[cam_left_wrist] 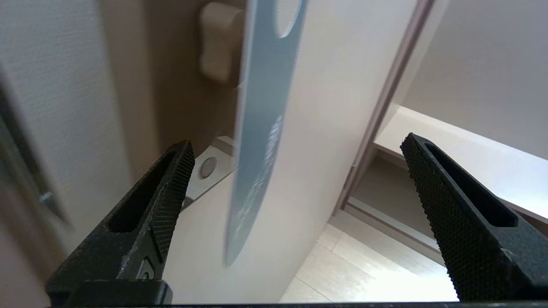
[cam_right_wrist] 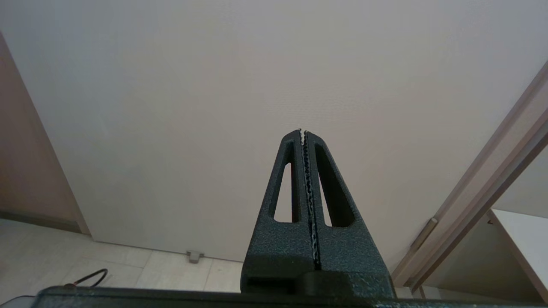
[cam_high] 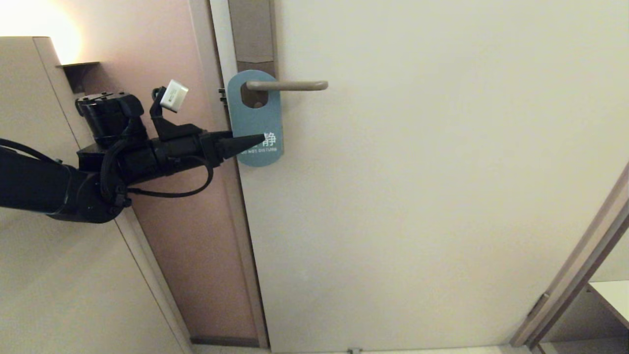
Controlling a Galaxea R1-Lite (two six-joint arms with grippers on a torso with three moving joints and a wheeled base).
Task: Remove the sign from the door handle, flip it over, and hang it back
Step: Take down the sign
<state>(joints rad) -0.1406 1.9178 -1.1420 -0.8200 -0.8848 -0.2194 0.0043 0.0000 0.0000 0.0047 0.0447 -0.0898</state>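
Note:
The sign hangs by its hole on the door handle, blue "DO NOT DISTURB" face outward. My left gripper reaches in from the left at the sign's lower half. In the left wrist view the sign shows edge-on between the wide-open fingers of the left gripper, nearer one finger and touching neither. My right gripper is shut on nothing and points at the bare door; it is out of the head view.
The handle sits on a tall grey-brown plate at the edge of the pale door. A pink wall strip lies left of it, a door frame at the lower right. A floor stop and cable lie below.

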